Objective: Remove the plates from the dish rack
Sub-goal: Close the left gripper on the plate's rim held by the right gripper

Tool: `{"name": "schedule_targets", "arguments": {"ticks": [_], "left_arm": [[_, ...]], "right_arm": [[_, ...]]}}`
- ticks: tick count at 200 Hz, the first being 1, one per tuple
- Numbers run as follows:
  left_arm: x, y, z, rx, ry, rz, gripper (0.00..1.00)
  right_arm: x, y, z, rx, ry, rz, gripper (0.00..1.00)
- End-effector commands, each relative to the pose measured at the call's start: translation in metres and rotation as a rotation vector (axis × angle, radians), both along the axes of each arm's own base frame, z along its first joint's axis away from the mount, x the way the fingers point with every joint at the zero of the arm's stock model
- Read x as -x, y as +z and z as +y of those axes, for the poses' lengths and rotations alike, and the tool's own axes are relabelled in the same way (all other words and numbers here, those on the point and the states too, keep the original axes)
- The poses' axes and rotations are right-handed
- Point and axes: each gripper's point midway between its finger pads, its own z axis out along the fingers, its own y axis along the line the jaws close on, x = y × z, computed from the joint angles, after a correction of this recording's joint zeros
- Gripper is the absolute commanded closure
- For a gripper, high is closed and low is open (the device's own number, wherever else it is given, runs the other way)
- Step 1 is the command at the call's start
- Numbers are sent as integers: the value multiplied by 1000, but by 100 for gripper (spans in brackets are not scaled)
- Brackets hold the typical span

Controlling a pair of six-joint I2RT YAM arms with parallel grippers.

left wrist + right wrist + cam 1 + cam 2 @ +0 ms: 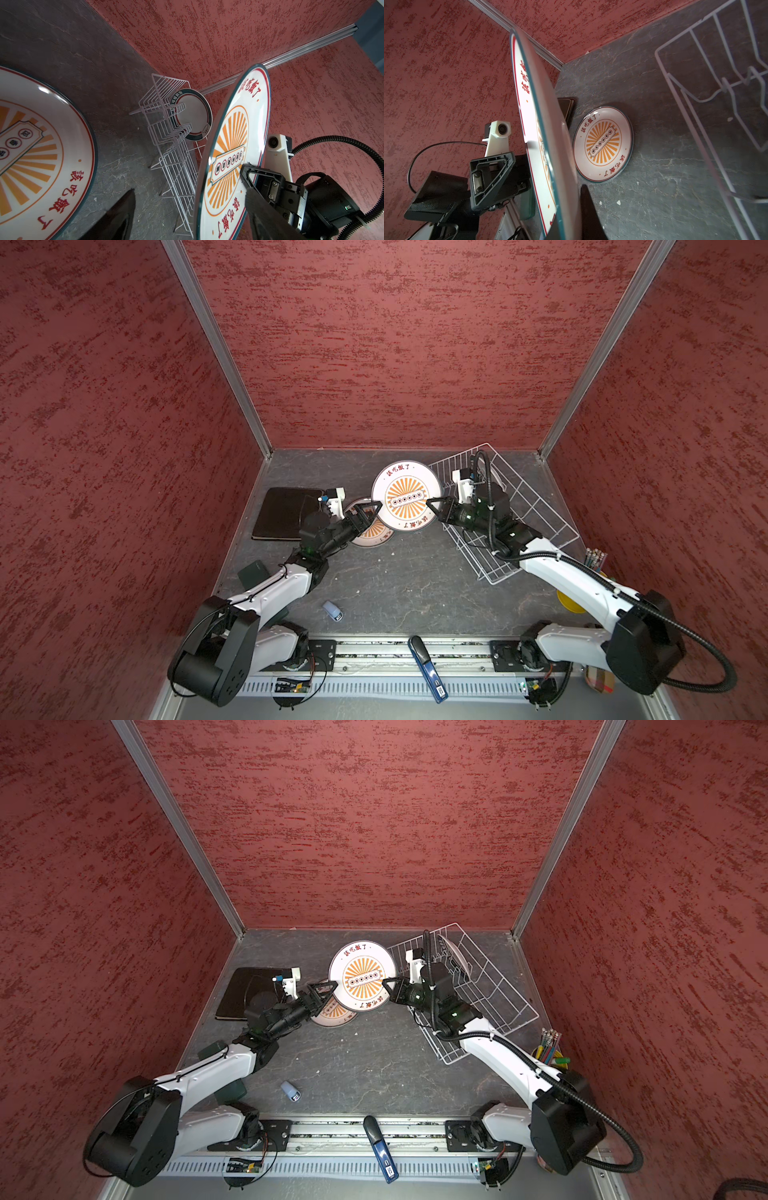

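right gripper (432,504) clamped on rim of sunburst plate (405,495), held up between the arms, likely for handover | left gripper (372,508) jaws wide, straddling opposite rim, no grip yet | teal-rimmed plate (193,114) in rack (540,510)

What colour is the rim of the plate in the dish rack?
Dark teal, on a white plate; the left wrist view shows it best.

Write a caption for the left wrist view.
Right gripper holds a tilted sunburst plate; its twin lies flat; a teal-rimmed plate stands in the dish rack.
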Motion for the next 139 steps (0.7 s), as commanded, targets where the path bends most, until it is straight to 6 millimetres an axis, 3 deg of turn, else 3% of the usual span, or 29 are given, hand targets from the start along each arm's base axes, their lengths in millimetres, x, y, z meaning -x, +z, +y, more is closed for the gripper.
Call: {"name": "schedule_targets", "arguments": {"ticks": [1, 13, 46, 85, 139], "left_arm": [[3, 7, -2, 17, -18, -36, 21], [3, 7, -1, 28, -17, -40, 22], [3, 9, -2, 39, -25, -48, 42], [3, 8, -1, 42, -19, -45, 56], [3, 8, -1, 43, -16, -41, 66]], "right_arm": [[4, 27, 10, -96, 49, -63, 100], [6, 25, 13, -100, 71, -55, 100], [9, 20, 16, -116, 93, -36, 100], [10, 16, 18, -122, 105, -16, 100], [12, 13, 22, -121, 127, 6, 100]]}}
